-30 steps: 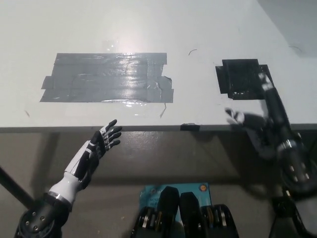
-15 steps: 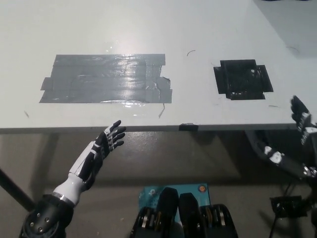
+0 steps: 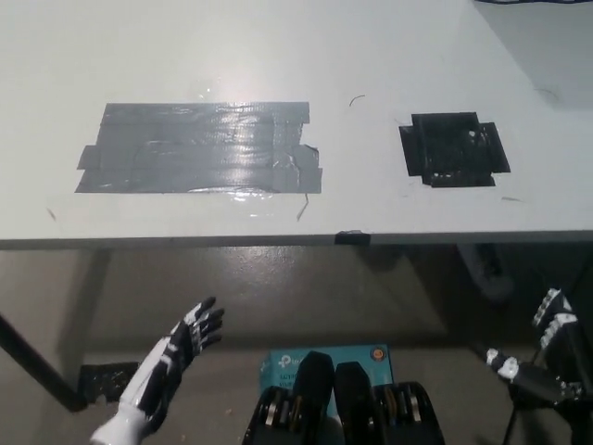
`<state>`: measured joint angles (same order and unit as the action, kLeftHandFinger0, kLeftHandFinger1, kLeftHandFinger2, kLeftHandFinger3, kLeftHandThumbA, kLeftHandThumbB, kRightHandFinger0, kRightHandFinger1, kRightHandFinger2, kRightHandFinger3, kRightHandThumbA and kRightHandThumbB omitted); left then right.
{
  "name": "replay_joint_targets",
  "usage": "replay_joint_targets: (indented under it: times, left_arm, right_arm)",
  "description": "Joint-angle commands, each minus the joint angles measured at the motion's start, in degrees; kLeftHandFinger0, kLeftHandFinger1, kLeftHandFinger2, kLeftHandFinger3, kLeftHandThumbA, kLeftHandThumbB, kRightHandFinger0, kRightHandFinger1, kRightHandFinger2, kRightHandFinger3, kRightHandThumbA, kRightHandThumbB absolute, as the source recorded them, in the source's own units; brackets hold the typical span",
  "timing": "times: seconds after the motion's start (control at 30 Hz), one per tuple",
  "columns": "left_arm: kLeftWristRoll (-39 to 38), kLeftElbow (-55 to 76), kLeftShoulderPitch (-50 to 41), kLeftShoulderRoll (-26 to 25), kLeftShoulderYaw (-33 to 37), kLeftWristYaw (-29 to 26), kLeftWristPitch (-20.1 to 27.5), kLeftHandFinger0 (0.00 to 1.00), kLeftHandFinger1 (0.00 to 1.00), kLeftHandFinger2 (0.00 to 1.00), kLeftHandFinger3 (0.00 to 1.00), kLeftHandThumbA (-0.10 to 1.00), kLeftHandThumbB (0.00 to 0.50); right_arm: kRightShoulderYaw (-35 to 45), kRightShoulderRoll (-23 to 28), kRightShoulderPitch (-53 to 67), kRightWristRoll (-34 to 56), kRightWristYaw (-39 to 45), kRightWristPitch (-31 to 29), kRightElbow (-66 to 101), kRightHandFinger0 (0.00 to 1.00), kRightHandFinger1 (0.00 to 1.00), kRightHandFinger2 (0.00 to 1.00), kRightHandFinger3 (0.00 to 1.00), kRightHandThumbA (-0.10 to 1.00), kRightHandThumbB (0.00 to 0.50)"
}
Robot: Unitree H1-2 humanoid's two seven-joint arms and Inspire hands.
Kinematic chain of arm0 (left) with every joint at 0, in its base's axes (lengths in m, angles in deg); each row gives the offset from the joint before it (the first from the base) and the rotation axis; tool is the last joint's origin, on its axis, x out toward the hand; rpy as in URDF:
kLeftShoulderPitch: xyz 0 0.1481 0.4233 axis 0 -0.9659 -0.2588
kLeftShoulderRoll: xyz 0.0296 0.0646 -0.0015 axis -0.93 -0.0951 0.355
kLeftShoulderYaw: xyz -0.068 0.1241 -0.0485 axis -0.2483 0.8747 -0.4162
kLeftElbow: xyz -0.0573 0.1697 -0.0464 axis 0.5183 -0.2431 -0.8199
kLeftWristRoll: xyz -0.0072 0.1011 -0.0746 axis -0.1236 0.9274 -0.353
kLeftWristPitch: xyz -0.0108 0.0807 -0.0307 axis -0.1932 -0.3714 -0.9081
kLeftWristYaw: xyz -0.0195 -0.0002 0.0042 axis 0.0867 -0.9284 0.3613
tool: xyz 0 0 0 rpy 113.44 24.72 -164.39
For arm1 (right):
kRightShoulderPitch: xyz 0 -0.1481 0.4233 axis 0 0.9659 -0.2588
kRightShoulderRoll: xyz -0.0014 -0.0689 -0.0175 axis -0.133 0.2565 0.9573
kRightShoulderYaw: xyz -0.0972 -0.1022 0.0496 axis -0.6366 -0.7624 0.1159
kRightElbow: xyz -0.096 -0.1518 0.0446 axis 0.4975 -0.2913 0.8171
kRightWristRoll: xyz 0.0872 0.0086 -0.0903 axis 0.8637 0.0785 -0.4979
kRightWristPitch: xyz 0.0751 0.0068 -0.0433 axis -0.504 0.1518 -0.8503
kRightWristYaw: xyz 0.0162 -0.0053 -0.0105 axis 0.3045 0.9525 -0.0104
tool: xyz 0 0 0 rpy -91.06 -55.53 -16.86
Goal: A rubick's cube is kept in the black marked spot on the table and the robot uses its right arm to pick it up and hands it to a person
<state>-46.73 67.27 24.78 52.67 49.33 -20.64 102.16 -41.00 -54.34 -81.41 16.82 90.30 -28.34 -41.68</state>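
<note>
– Both arms have dropped since half a second ago; the right robot hand [image 3: 554, 326] now hangs below the tabletop [image 3: 278, 56] edge, at lower right.
– Holding anything?
– No, fingers spread, empty. The left robot hand [image 3: 190, 332] is low too, fingers apart.
– And further out?
– A grey tape patch [image 3: 199, 146], then the black marked spot [image 3: 454, 148], with no cube visible on it

The right hand [image 3: 547, 357], which a second ago lay over the black marked spot [image 3: 454, 149] on the table [image 3: 278, 46], has dropped below the table edge, fingers [image 3: 553, 311] spread. That spot now lies uncovered, well above the fingers. The left hand [image 3: 190, 334] has also sunk lower.
</note>
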Motion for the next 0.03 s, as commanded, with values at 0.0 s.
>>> replay_joint_targets:
  times: [0.0]
  left_arm:
    - [1.6, 2.7, -2.1, 3.8, -2.2, -7.0, 6.9, 1.00, 1.00, 1.00, 1.00, 1.00, 0.308]
  right_arm:
    - [-1.2, -2.1, -0.1, -1.6, 1.4, -5.1, -0.6, 1.00, 1.00, 1.00, 1.00, 0.96, 0.197]
